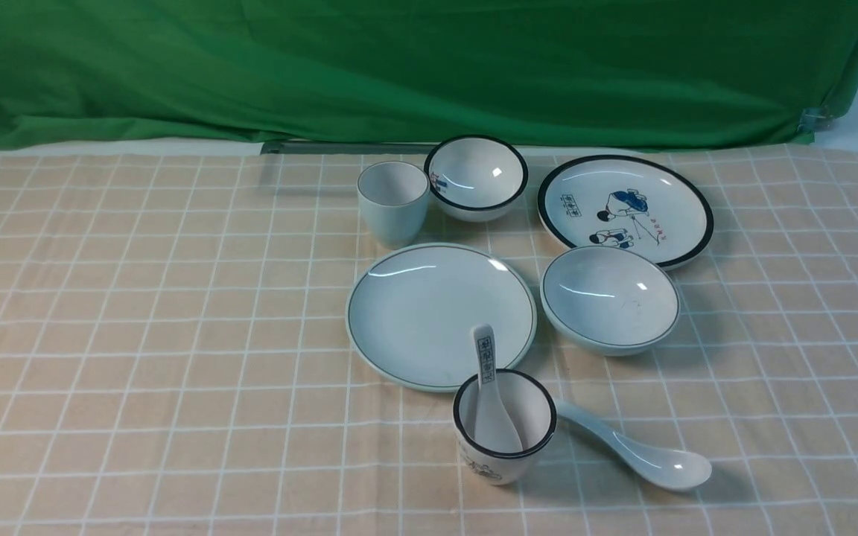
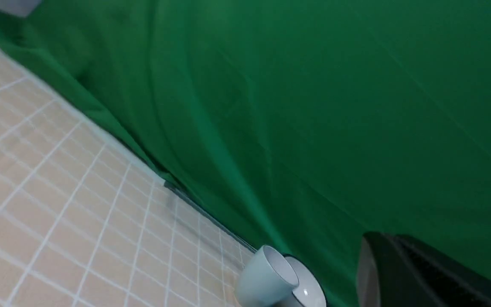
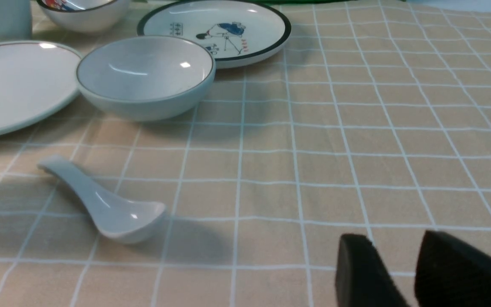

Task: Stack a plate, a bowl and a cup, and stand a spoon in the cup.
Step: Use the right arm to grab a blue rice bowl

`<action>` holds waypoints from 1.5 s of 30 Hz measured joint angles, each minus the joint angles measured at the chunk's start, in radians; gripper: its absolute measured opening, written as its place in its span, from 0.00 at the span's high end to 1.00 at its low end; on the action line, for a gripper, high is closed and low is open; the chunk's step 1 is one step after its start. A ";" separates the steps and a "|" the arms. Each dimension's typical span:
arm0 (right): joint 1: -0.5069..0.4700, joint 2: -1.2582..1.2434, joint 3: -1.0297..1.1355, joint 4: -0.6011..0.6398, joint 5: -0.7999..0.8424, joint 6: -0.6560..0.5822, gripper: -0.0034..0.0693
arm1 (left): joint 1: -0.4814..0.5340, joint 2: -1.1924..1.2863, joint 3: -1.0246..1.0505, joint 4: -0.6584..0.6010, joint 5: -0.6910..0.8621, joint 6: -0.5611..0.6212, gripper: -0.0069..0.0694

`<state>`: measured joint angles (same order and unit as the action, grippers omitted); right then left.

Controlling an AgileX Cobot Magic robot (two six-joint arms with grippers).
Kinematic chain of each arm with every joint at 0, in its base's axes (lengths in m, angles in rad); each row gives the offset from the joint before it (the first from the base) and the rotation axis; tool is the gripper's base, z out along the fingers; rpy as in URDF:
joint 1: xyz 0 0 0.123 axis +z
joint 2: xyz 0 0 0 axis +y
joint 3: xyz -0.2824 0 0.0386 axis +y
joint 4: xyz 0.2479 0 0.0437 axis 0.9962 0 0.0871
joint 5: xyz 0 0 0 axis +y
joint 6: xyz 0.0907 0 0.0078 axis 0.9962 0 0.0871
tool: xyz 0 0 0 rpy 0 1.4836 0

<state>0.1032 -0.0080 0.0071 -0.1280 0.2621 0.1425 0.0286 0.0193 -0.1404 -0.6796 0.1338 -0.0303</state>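
Observation:
The plain plate (image 1: 440, 316) lies mid-table, with the wide shallow bowl (image 1: 610, 299) to its right and the plain cup (image 1: 392, 202) upright behind it. The plain spoon (image 1: 641, 454) lies on the cloth at the front right. Neither gripper shows in the front view. My right gripper (image 3: 394, 238) hovers low over bare cloth with a narrow gap between its jaws. It is empty and apart from the spoon (image 3: 109, 207) and the bowl (image 3: 145, 76). Both dark fingers (image 2: 382, 264) of my left gripper show, shut together, far from the cup (image 2: 264, 279).
A black-rimmed cup (image 1: 503, 428) with a marked spoon (image 1: 490, 402) in it stands in front of the plate. A black-rimmed bowl (image 1: 476, 177) and a cartoon plate (image 1: 625, 210) sit at the back. A green cloth (image 1: 429, 67) hangs behind the table.

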 joint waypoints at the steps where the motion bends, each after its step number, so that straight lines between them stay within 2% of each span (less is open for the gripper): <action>1: 0.000 0.000 0.000 0.000 0.000 0.000 0.62 | 0.000 0.026 -0.054 0.007 0.056 0.059 0.90; 6: 0.000 0.000 0.000 0.000 0.000 0.000 0.62 | -0.009 0.291 -0.316 0.016 0.365 0.364 0.90; 8: 0.000 0.000 0.000 0.000 0.000 0.000 0.62 | -0.025 0.357 -0.356 0.018 0.407 0.407 0.90; 9: 0.000 0.000 0.000 0.000 0.000 0.000 0.62 | -0.070 0.476 -0.416 0.031 0.458 0.461 0.90; 14: 0.000 0.000 0.000 0.000 0.000 0.000 0.62 | -0.262 0.781 -0.542 0.155 0.536 0.502 0.90; 15: 0.000 0.000 0.000 0.000 0.000 0.000 0.62 | -0.270 0.792 -0.546 0.155 0.537 0.503 0.90; 16: 0.000 0.000 0.000 0.000 -0.002 0.000 0.62 | -0.334 0.872 -0.580 0.192 0.548 0.504 0.90; 19: 0.000 0.000 0.000 0.061 -0.058 0.059 0.62 | -0.401 0.975 -0.628 0.201 0.560 0.504 0.90; 21: 0.000 0.000 0.000 0.148 -0.134 0.167 0.62 | -0.422 1.010 -0.652 0.197 0.563 0.504 0.90; 24: 0.000 0.000 0.000 0.198 -0.255 0.277 0.62 | -0.430 1.028 -0.673 0.195 0.562 0.505 0.90; 27: 0.000 0.000 0.000 0.211 -0.368 0.312 0.63 | -0.430 1.018 -0.681 0.194 0.560 0.526 0.90; 30: 0.020 0.041 -0.057 0.214 -0.287 0.323 0.70 | -0.430 0.982 -0.682 0.194 0.555 0.557 0.90; 32: 0.036 0.083 -0.104 0.214 -0.224 0.286 0.74 | -0.430 0.960 -0.682 0.193 0.540 0.560 0.90; 35: 0.146 0.362 -0.383 0.214 0.041 0.005 0.81 | -0.430 0.907 -0.682 0.191 0.484 0.581 0.90; 37: 0.176 0.455 -0.462 0.214 0.111 -0.075 0.81 | -0.430 0.892 -0.682 0.190 0.470 0.587 0.90; 38: 0.222 0.627 -0.585 0.213 0.230 -0.207 0.81 | -0.430 0.872 -0.683 0.189 0.462 0.593 0.90; 39: 0.227 0.645 -0.600 0.213 0.230 -0.222 0.81 | -0.430 0.869 -0.683 0.189 0.462 0.594 0.90; 40: 0.273 0.827 -0.735 0.212 0.339 -0.367 0.81 | -0.430 0.842 -0.683 0.189 0.464 0.601 0.90; 42: 0.296 0.912 -0.804 0.212 0.386 -0.453 0.81 | -0.430 0.820 -0.683 0.189 0.470 0.601 0.90; 43: 0.320 1.074 -0.892 0.211 0.420 -0.558 0.79 | -0.430 0.781 -0.683 0.190 0.487 0.603 0.90; 45: 0.328 1.150 -0.936 0.211 0.425 -0.604 0.78 | -0.430 0.757 -0.683 0.190 0.502 0.603 0.90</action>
<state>0.4308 1.1417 -0.9290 0.0826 0.6872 -0.4618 -0.4014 0.7760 -0.8237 -0.4892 0.6354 0.5728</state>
